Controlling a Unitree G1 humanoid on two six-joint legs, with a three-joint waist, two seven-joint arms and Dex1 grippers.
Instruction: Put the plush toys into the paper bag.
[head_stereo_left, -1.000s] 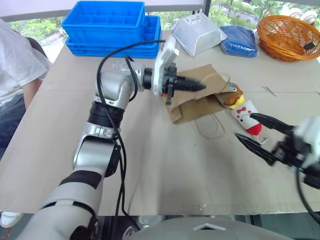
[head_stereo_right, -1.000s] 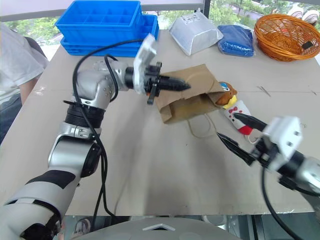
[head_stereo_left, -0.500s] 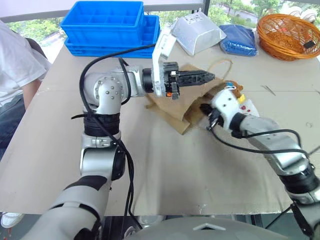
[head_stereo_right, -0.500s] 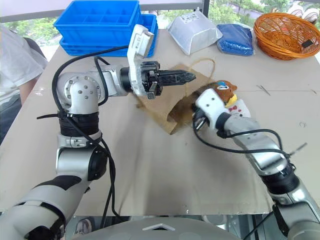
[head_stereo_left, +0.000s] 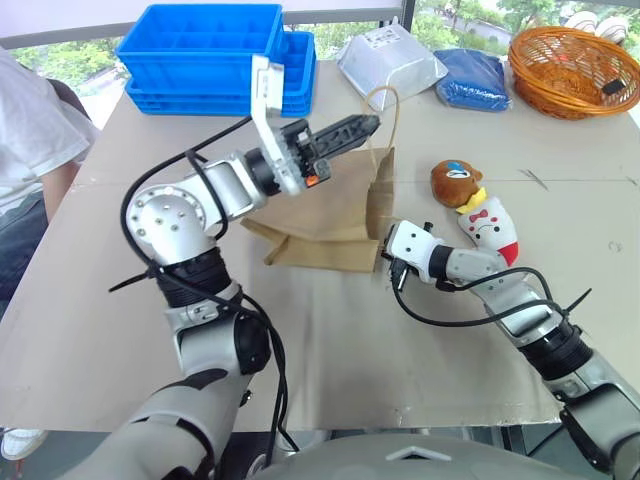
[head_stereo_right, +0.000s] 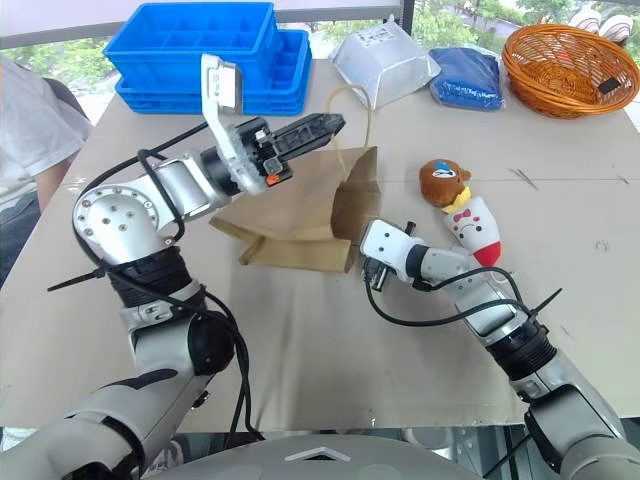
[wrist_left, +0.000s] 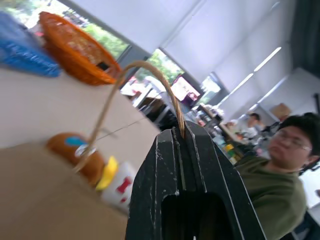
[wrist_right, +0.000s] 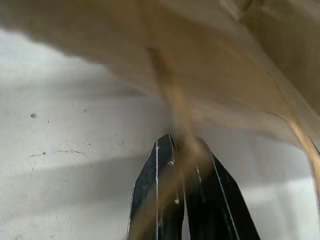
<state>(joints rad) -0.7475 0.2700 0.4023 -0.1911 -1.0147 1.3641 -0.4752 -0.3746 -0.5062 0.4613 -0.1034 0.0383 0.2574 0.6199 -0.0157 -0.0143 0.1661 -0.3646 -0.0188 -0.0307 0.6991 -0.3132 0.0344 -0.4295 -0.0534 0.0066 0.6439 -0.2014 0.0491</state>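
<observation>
Lifting paper bag (head_stereo_left: 335, 215) by handle, left gripper (head_stereo_left: 372, 122) pinching; right gripper (head_stereo_left: 385, 262) newly clamped on lower cord; plush toys (head_stereo_left: 472, 205) outside.

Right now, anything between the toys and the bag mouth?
No, only bare table: the right gripper and its forearm are on the near side of both plush toys. The left gripper holds a handle up.

Showing silver-grey rounded joint housings ringed with black ribbed collars behind the left gripper (head_stereo_left: 368, 124), black cables looping along both arms, secured by zip ties. Carrying a white camera block above tapered black fingers (wrist_left: 195, 170). Wearing a white casing behind the right gripper (head_stereo_left: 386, 262).
</observation>
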